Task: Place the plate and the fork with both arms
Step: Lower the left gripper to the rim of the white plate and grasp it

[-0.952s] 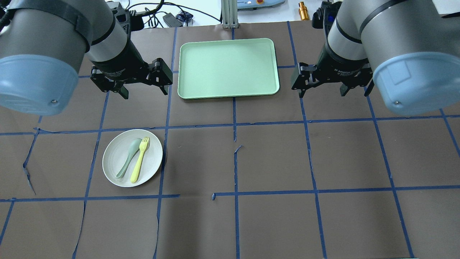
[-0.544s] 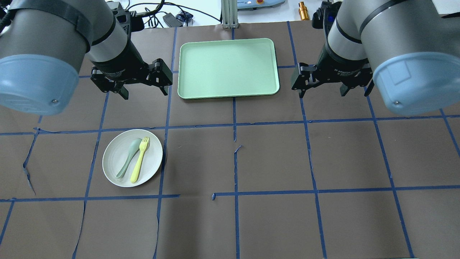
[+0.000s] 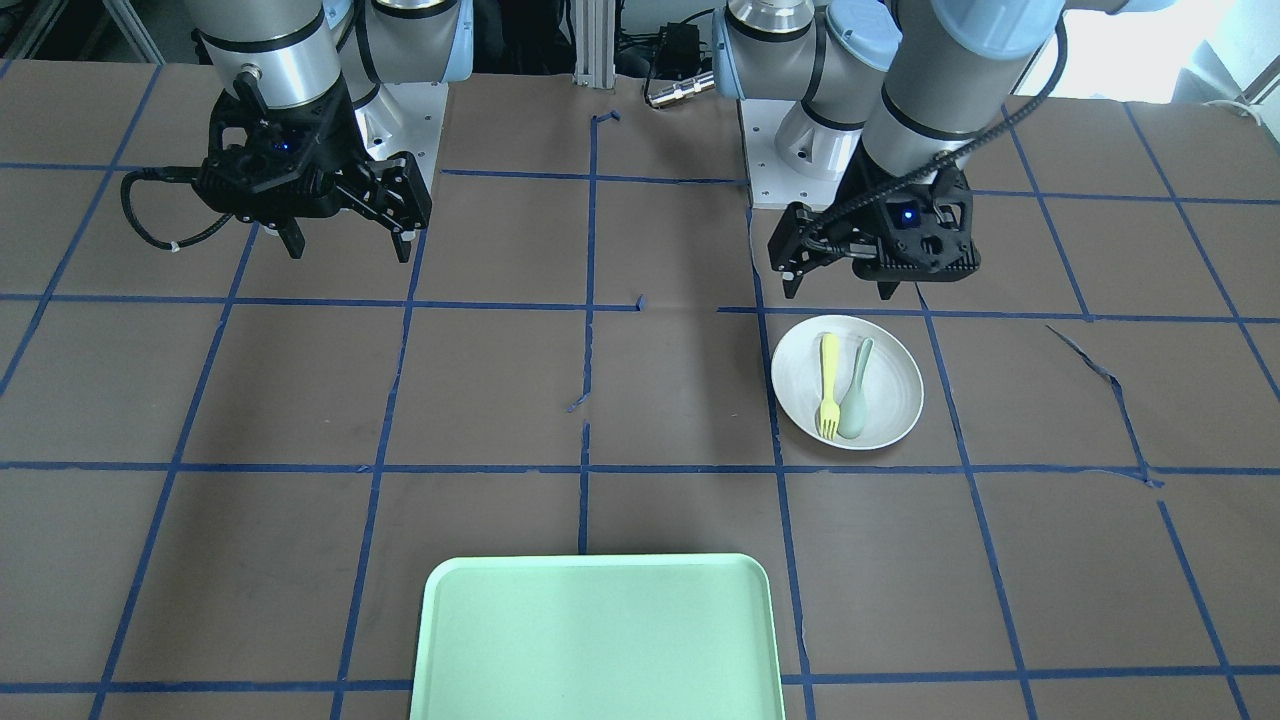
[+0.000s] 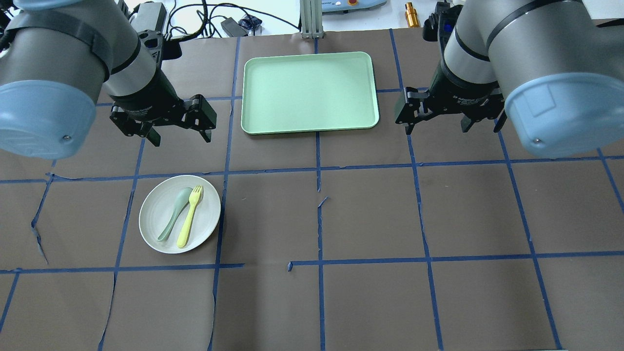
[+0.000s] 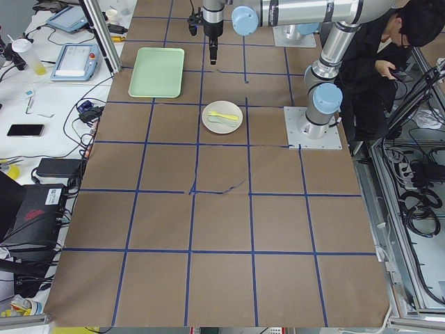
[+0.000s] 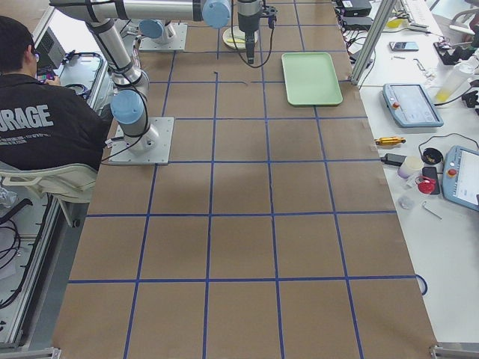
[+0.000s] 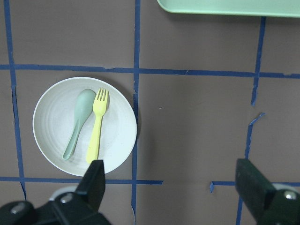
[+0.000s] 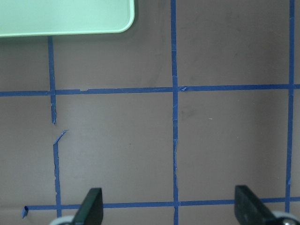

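Note:
The off-white plate [image 4: 153,214] lies on the brown table at the left, holding the pale-yellow fork [image 4: 190,216] beside a grey-green spoon [image 4: 174,214]. They also show in the front view: plate [image 3: 895,385], fork [image 3: 828,385]. In the left wrist view the plate [image 7: 51,126] and fork [image 7: 96,131] sit above the fingers, to the left. My left gripper [image 4: 181,139] is open and empty, above the table just beyond the plate. My right gripper [image 4: 436,129] is open and empty, right of the tray, over bare table.
A mint-green tray [image 4: 309,92] lies at the table's far middle, empty. A metal post [image 4: 311,19], cables and a gold cylinder [image 4: 412,14] stand past the far edge. A person [image 6: 45,120] sits by the robot's base. Blue tape lines grid the table.
My left gripper has moved left and nearer, toward the plate. The right gripper has barely moved. Plate, fork and spoon lie as before.

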`<state>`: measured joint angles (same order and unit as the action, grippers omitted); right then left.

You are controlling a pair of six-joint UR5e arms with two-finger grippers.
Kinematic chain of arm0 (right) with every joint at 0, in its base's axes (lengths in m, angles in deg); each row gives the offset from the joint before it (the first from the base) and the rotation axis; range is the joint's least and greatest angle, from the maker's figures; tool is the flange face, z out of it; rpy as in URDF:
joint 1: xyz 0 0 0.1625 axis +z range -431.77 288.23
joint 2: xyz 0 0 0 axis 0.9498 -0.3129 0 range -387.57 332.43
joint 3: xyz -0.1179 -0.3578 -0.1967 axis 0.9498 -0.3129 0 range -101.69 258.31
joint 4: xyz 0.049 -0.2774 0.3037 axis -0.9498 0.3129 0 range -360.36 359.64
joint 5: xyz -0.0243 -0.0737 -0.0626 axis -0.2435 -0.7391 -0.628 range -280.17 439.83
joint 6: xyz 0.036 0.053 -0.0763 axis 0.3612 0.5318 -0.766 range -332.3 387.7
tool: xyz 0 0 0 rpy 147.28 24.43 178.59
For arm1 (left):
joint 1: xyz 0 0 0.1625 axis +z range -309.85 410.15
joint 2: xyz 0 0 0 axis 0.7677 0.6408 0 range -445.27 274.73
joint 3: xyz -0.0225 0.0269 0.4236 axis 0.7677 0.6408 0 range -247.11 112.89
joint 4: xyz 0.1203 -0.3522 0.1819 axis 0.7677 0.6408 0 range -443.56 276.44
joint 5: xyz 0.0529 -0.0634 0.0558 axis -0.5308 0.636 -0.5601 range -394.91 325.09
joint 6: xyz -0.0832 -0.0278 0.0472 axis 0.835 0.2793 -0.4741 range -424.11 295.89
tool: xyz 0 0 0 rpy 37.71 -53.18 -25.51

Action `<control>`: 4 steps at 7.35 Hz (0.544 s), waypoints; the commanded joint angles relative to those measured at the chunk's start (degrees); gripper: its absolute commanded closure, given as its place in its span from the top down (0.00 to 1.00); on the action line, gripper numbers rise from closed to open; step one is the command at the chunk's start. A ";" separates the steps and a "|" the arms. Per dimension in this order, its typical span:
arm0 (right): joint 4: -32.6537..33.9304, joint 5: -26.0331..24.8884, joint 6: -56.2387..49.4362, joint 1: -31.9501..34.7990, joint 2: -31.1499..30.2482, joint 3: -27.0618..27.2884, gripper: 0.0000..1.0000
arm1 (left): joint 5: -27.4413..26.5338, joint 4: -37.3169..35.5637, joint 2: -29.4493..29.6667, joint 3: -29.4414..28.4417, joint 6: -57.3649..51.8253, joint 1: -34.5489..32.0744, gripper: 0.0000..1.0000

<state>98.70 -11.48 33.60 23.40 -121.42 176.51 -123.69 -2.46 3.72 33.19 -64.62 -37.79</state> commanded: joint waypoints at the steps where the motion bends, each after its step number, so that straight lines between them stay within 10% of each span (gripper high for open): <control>1: -0.09 -0.02 0.07 0.89 0.24 0.15 1.00 | -0.08 -2.35 0.56 6.81 -8.33 8.89 0.95; 4: 0.00 -0.10 0.07 1.25 0.86 0.15 1.00 | 0.01 -18.69 3.45 21.29 -16.88 19.27 0.83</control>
<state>98.69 -11.57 33.67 24.57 -120.66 176.66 -123.68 -11.64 5.47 47.63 -78.81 -22.21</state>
